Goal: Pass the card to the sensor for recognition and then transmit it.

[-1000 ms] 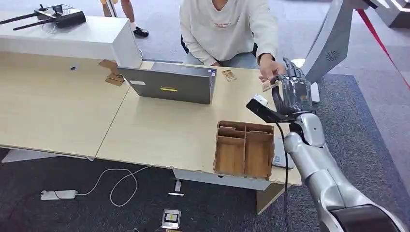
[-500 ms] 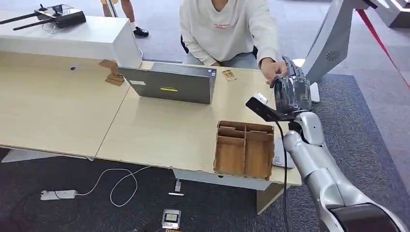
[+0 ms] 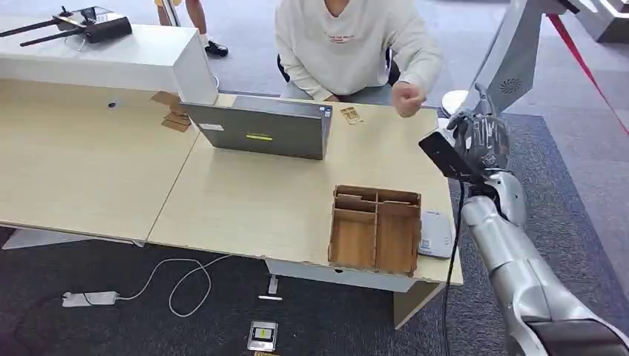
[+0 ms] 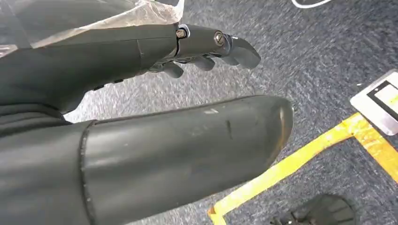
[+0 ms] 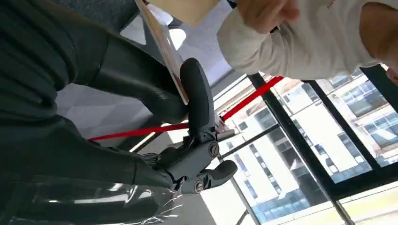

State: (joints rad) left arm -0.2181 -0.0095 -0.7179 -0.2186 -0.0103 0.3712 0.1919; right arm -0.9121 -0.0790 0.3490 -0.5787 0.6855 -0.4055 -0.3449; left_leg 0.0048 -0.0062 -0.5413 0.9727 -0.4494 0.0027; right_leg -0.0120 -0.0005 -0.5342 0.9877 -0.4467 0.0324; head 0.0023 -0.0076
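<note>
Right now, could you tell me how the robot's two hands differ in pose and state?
The right hand is raised beside the table's far right edge; the left hand hangs over grey carpet with yellow floor tape. The right hand pinches a thin tan card between thumb and finger in the right wrist view; the left hand holds nothing, its fingers loosely apart. Both are dark, many-fingered hands.

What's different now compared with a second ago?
The right hand has drawn back from the person's hand toward the table's right edge, now pinching the card. The person's hand has pulled back, closed. The laptop, wooden tray and sensor stayed put.
</note>
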